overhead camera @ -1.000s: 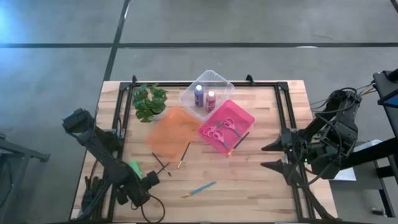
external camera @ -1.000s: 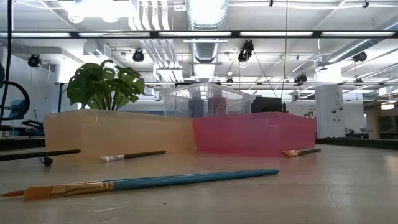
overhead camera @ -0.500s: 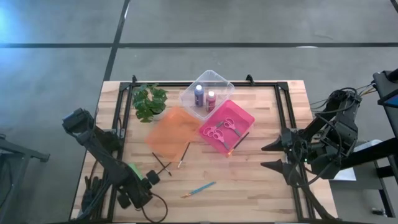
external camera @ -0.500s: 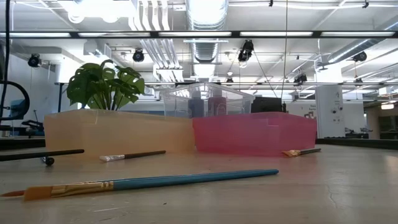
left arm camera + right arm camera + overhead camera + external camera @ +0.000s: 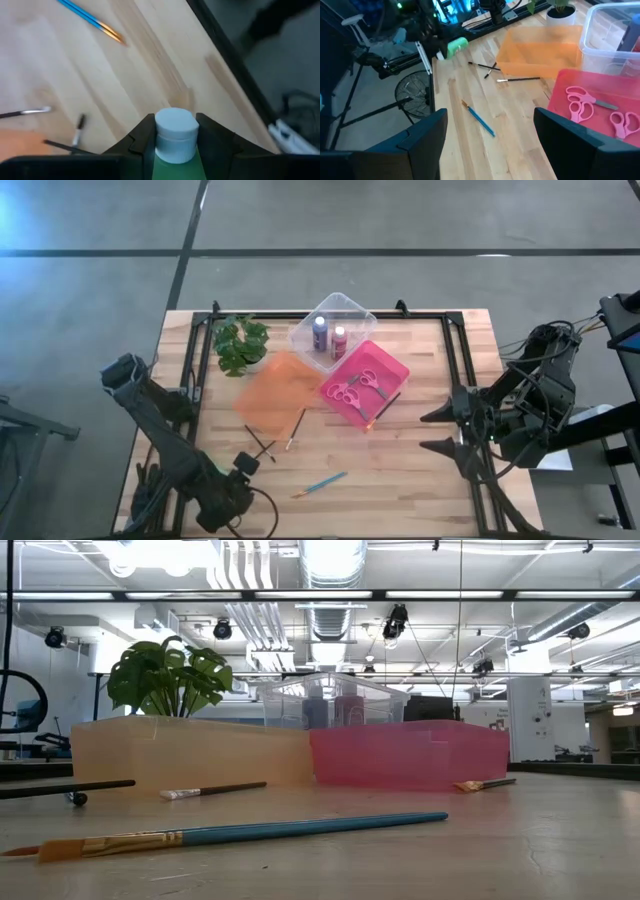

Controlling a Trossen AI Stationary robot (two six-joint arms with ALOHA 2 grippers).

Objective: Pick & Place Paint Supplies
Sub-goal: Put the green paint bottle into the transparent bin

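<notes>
My left gripper [image 5: 175, 131] is over the table's near-left corner [image 5: 226, 488], shut on a green paint bottle [image 5: 175, 167] with a white cap [image 5: 175, 127]. The bottle also shows in the right wrist view [image 5: 456, 47] but is hidden from above. A blue-handled brush [image 5: 320, 483] lies flat near the near edge. Two dark brushes [image 5: 262, 446] lie crossed, and another [image 5: 297, 428] lies beside the orange tray. Pink scissors [image 5: 358, 387] lie in the pink tray. Purple [image 5: 320, 332] and red [image 5: 340, 338] bottles stand in the clear tray. My right gripper [image 5: 437, 431] waits open at the table's right side. My left gripper pinches the green bottle between its two fingers [image 5: 145, 142], one on either side of the shoulder just below the white cap [image 5: 175, 150]. The bottle lies across the fingers, its cap toward the wrist camera and its body sticking out on the far side. It is tilted and off the table.
Orange tray [image 5: 280, 392], pink tray [image 5: 392, 370] and clear tray [image 5: 350, 305] sit together at the table's middle and far side, with a leafy plant [image 5: 240, 343] at the far left. A brush [image 5: 386, 404] leans at the pink tray's near side. Black rails [image 5: 462, 380] run along the table's sides.
My left gripper, still shut on the green bottle, has swung toward the table's near edge and turned. The bottle showed from above a second ago and is now hidden under the wrist.
</notes>
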